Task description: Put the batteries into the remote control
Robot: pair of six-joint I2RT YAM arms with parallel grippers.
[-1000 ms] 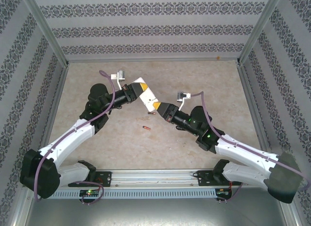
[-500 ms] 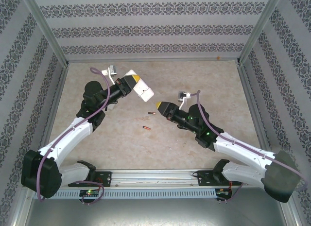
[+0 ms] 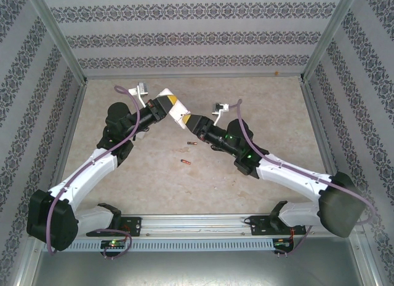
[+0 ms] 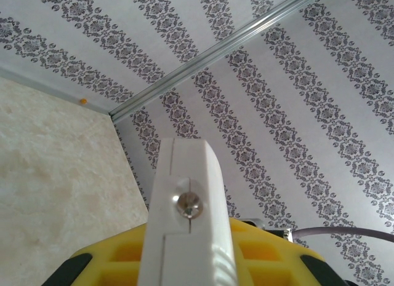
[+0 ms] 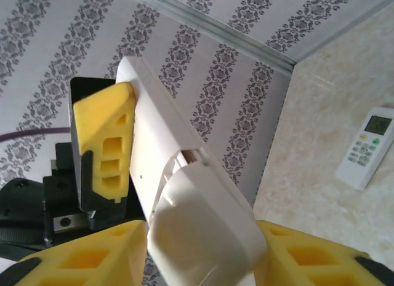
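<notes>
Left gripper (image 3: 168, 107): jaws clamped shut on the remote control (image 3: 180, 117). The yellow pads grip its flat sides and the body juts past the tips. It is raised off the table (image 3: 277, 107) and slanted toward the centre.

Right gripper (image 5: 203, 258): jaws part open, closed in on the remote control's free rounded end. The yellow fingers (image 5: 308, 252) lie against both its sides, tip to tip with the other gripper.

Battery (image 3: 192, 141): loose on the table just below the two grippers, beside the right wrist.

Second battery (image 3: 184, 160): nearer the bases, close to the first but apart from it, with bare table all round.

Spare remote (image 5: 367, 147): white, display up, flat on the table and well apart from the held one.

Open room: the far and right parts of the table are bare.

Edges: patterned walls (image 3: 197, 37) on three sides, metal corner posts (image 3: 323, 37), and a base rail (image 3: 197, 227) along the near edge.
</notes>
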